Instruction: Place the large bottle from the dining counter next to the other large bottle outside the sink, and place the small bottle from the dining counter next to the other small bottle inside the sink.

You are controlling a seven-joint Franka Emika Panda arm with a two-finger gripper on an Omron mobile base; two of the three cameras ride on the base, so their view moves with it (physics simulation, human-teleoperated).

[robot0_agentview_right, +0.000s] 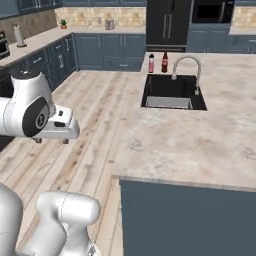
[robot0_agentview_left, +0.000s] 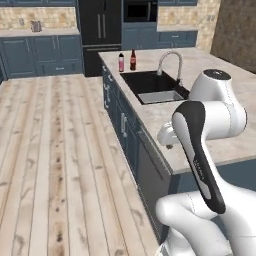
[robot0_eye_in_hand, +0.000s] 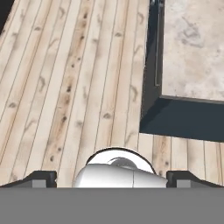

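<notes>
Gripper (robot0_eye_in_hand: 112,178) hangs over the wood floor (robot0_eye_in_hand: 65,87) just off the corner of the island counter (robot0_eye_in_hand: 192,48), jaws spread wide w/ nothing between them; in the hand view the two dark fingertips (robot0_eye_in_hand: 41,178) sit far apart at the bottom edge, looking down at planks and the dark cabinet side. In the right base view the hand (robot0_agentview_right: 51,134) sits out to the left of the counter (robot0_agentview_right: 200,145), above the floor, well apart from the sink. Sink (robot0_agentview_left: 150,87) is a dark basin set into the marble-look top, w/ a curved steel faucet (robot0_agentview_left: 170,62) at its far right rim. At the far end of the counter, just behind the sink and outside it, stand two bottles close beside each other: a pink bottle (robot0_agentview_left: 121,62) on the left and a dark brown bottle (robot0_agentview_left: 133,59) on the right, both upright; same pair in the right base view, pink (robot0_agentview_right: 151,63) and brown (robot0_agentview_right: 164,62). Can't tell if anything lies inside the basin, its floor reads as a pale patch only. Fridge (robot0_agentview_left: 99,30) and dark blue cabinets (robot0_agentview_left: 40,52) along the back wall
</notes>
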